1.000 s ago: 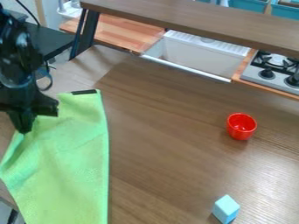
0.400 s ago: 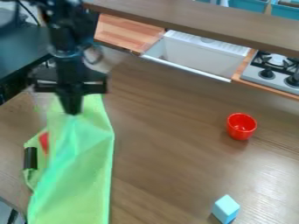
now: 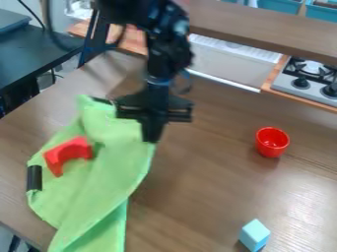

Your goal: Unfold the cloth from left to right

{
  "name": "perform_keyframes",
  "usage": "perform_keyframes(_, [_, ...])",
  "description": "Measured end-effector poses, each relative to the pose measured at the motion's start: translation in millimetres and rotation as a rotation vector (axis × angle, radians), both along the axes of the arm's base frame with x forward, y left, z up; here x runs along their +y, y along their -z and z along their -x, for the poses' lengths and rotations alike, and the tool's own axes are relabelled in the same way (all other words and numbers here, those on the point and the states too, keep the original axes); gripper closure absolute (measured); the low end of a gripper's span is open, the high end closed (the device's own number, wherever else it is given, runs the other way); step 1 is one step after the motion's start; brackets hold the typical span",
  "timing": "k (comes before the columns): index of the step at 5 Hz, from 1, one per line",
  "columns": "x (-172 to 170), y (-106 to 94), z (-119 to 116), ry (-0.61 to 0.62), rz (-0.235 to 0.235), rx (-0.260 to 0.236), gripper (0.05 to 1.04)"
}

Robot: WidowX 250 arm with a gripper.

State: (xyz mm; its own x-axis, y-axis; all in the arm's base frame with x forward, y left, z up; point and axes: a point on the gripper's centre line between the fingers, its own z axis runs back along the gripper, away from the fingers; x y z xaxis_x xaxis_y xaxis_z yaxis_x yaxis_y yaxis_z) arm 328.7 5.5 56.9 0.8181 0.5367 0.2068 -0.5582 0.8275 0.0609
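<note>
- In the camera view, my pincer (image 3: 152,140) hangs near the middle of the frame, left of centre, with my arm above it from the top edge. It is pinching the right edge of the green cloth (image 3: 102,165), I judge, since the fabric draws up to its tips.
- The cloth fills the left of the frame, its lower end at the bottom left. I likely hold that edge so the upper layer can be led rightward over the surface (image 3: 197,197).
- A red block (image 3: 68,153) lies on the cloth, left of my grip; its weight may help keep that side down while I pull.
- A black strip (image 3: 34,178) borders the cloth at the far left; a dark strip (image 3: 102,101) sits at its upper corner.
- Below my grip a long slanting fold runs to the bottom left, so I take the unfolding to be partway done. Next I should carry the edge right, lower it and let go; pulling hard could drag the block or bunch the fabric.
- The red cup (image 3: 272,141) at the right and the blue block (image 3: 254,235) at the lower right stand well apart from the cloth, leaving me room.
</note>
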Motion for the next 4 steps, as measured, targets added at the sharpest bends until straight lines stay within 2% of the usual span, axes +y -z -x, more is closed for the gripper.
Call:
perform_keyframes(2, [-59.5,14.9,-45.6,-0.013,0.015,0.002,1.035])
perform_keyframes(3, [-76.5,18.7,-62.5,-0.014,0.033,-0.017,1.035])
perform_keyframes(4, [-81.7,17.8,-70.2,-0.014,0.06,-0.059,1.034])
